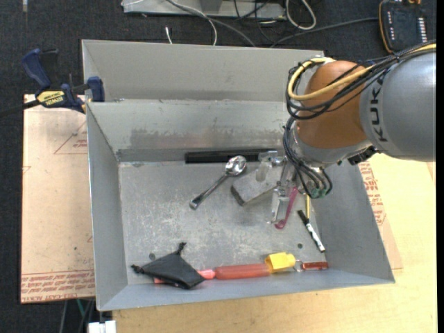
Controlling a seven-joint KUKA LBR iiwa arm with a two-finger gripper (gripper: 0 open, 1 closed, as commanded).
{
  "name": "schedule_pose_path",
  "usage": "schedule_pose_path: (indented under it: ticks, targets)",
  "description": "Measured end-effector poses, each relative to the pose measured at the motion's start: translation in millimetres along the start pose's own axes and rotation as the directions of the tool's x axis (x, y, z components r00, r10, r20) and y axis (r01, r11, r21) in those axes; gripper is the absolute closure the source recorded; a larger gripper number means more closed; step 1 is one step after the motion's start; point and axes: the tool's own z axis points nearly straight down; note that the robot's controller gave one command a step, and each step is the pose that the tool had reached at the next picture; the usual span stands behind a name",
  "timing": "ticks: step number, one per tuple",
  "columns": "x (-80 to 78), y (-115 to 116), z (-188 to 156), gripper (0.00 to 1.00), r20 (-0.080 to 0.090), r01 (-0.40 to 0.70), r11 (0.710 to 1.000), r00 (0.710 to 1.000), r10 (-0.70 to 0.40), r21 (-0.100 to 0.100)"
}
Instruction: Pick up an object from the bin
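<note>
Closest to us, at the front of the bin (104,186), lie a black rag (170,269), a long orange stick (236,272) and a yellow block (279,261). Farther back on the right, the gripper (279,205) hangs low at a thin pink stick (284,219), which sits right by its tip and points front to back. I cannot tell if the gripper is open or closed.

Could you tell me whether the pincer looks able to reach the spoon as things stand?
Probably yes: the spoon lies uncovered on the bin floor, just left of the pincer, with nothing on top of it.
</note>
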Motion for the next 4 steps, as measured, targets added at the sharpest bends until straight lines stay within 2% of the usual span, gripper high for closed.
schedule_pose_path:
  ticks: [1, 2, 3, 4]
  targets:
    - [-1.7, 0.1, -4.9, 0.00, 0.008, 0.001, 1.000, 1.000, -0.001, 0.000]
    - [-75.2, -31.5, 75.3, 0.00, 0.009, 0.484, 0.875, 0.875, -0.484, 0.004]
    - [-46.9, -45.9, 75.2, 0.00, 0.011, 0.478, 0.878, 0.878, -0.478, 0.004]
    - [-55.2, -10.2, 74.9, 0.00, 0.014, 0.384, 0.923, 0.923, -0.384, 0.002]
